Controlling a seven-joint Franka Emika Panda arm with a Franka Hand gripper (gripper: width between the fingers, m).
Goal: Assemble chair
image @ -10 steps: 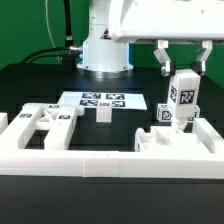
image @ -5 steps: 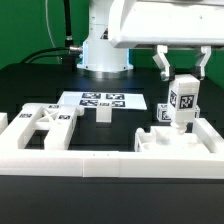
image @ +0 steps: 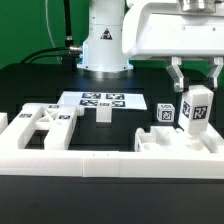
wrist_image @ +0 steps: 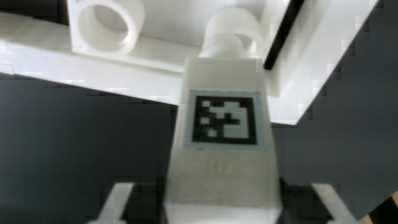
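No assembled chair is to be seen, so the task is judged to be at an early stage. A white blocky plastic leg bearing a square black-and-white tag [image: 196, 110] is pinched near its top between the fingers of the gripper [image: 196, 89] and is held clear of the black worktop [image: 30, 85], above a flat white slab [image: 160, 143] at the exterior view's right. In the wrist view the leg's round peg end is seen pointing down toward a white part with a round hole [wrist_image: 107, 27], near it but not yet entered. The other parts appear to lie loose: a white open-frame piece [image: 40, 122] at the exterior view's left, a small upright white block [image: 103, 115] just in front of the marker board [image: 100, 100], and a tagged white block [image: 164, 113] beside the held leg. Whether any of these are already joined cannot be told. The seating of this leg and the fitting of all remaining parts are judged to be left. Compared with the earlier frames, the gripper and leg have been carried toward the exterior view's right and somewhat lower, with the grip unchanged; the parts on the worktop have not been shifted.
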